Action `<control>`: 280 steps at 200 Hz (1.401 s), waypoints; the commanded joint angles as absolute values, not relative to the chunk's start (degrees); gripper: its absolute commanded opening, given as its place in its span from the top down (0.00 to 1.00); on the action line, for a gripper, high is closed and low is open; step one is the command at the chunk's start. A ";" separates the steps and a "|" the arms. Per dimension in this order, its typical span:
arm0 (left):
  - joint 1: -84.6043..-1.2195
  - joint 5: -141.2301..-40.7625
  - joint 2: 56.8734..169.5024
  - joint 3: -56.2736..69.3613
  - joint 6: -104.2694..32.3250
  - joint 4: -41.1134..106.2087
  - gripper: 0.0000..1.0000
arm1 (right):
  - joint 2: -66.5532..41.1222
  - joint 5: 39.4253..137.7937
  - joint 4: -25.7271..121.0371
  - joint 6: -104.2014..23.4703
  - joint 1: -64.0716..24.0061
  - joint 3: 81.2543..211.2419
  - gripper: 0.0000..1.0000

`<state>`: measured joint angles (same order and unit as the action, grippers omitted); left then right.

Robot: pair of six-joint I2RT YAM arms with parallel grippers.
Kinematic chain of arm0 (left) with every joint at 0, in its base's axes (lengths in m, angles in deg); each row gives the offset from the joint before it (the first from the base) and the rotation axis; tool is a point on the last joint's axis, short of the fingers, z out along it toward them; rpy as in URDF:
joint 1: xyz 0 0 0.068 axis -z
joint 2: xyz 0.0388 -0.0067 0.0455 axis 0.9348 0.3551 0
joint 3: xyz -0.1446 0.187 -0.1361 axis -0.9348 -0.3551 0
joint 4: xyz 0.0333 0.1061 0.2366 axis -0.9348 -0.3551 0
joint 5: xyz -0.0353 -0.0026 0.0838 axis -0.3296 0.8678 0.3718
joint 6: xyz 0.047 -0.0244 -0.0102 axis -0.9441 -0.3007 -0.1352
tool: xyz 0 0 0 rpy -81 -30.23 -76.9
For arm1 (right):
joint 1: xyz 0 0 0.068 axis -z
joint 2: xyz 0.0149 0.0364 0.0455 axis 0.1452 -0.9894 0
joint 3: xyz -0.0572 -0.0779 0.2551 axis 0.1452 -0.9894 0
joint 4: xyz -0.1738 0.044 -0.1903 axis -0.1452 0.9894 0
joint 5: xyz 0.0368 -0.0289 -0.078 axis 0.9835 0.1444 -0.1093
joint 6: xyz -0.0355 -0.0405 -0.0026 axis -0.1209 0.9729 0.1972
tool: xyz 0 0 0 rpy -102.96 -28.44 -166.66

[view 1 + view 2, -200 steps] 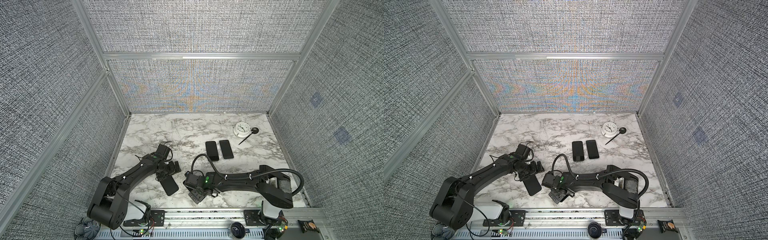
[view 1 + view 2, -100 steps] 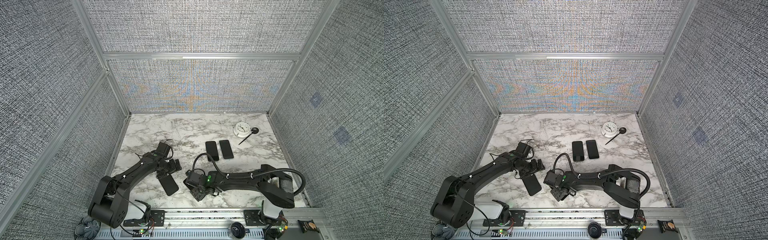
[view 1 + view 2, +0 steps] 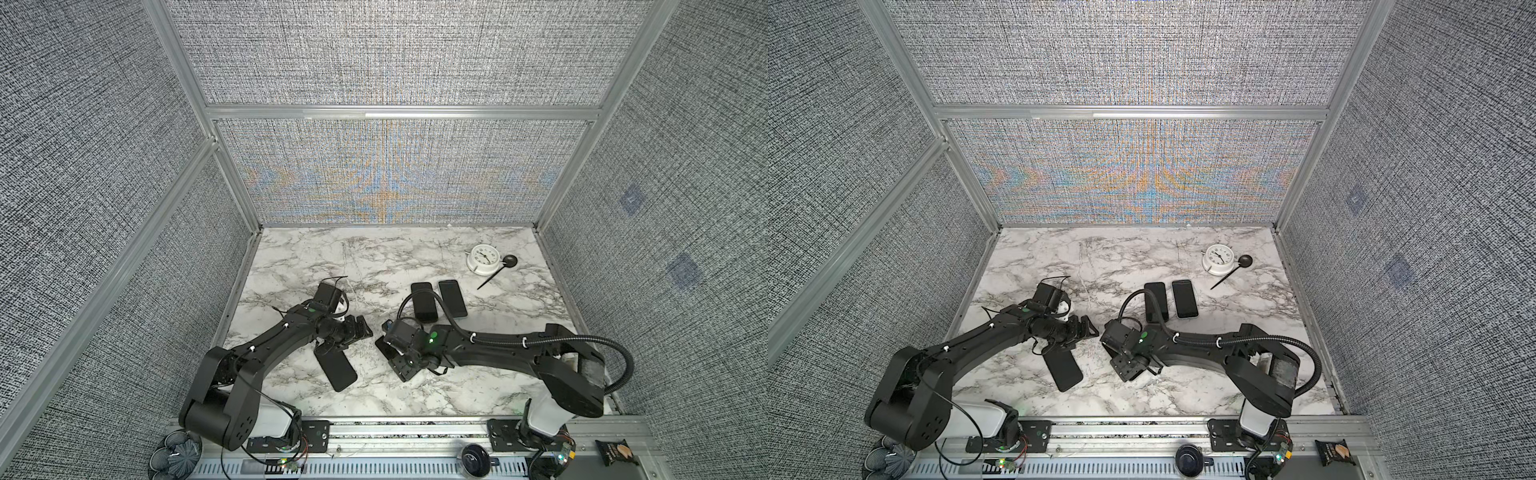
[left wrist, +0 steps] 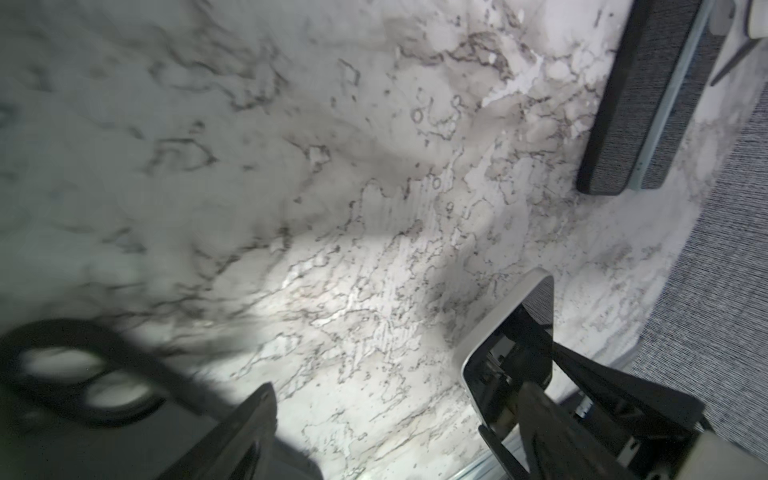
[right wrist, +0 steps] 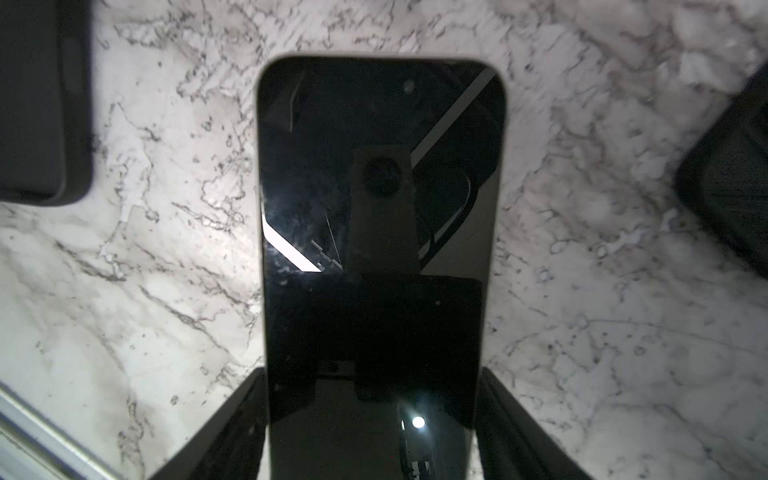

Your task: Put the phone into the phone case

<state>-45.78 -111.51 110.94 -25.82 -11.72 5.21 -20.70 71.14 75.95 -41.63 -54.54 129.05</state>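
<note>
Matte black phone case (image 3: 336,368) lies near the glossy pale-rimmed phone (image 5: 374,208) the right claw (image 5: 374,374) pinches; left claw (image 3: 362,328) spread

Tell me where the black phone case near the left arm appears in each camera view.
In a top view: the black case lies slanted, left of centre, near the front rail.
In a top view: the same place.
Left wrist view: part of it shows, blurred, at the bottom left.
Right wrist view: one end shows, beside the phone in the right claw, not touching it.
Shared landmark: the front rail, also in the right wrist view.
</note>
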 commanded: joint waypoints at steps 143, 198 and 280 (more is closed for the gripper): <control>-45.65 -128.34 115.23 -34.08 -8.64 32.88 0.68 | -19.81 73.99 67.57 -38.60 -52.68 127.09 0.36; -45.73 -127.81 115.14 -34.77 -8.42 33.07 0.80 | -20.67 73.98 67.71 -38.08 -52.65 127.31 0.36; -45.68 -126.29 114.71 -33.56 -7.12 32.20 0.90 | -19.49 72.05 69.22 -37.47 -52.15 127.96 0.20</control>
<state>-45.72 -128.69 114.70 -33.86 -9.03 32.45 -20.42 73.78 69.70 -38.65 -52.20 127.21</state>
